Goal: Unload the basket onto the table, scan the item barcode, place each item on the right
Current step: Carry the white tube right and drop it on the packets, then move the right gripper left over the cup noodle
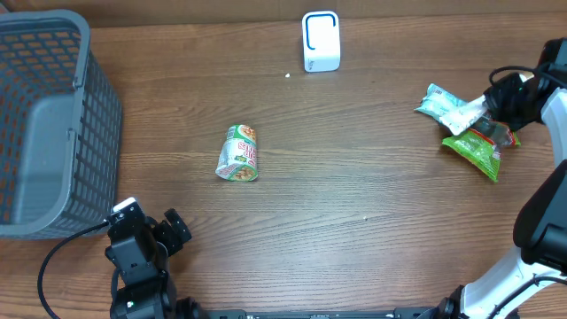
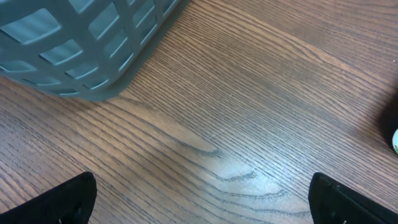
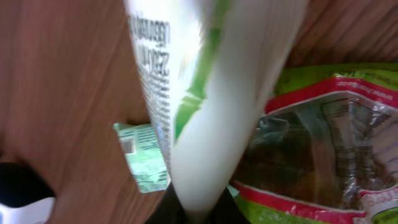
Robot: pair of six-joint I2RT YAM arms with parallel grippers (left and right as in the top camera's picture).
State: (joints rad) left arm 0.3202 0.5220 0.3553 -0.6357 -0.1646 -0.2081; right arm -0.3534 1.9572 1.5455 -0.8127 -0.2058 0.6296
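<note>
Wooden table (image 1: 354, 177) filling whole overhead view, edge to edge. Medium brown with reddish tint, long fine grain running left to right. Close up in left wrist view: darker streaks, wavy looping figure in grain near bottom centre. Finish matte, with pale soft sheen on wood around that figure. Light even and diffuse, shadows soft-edged and faint. In right wrist view, same warm brown wood at left side and upper right corner, blurred.

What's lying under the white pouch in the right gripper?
A green clear-windowed snack bag lies partly beneath the white plastic pouch; the pouch hides the rest.
</note>
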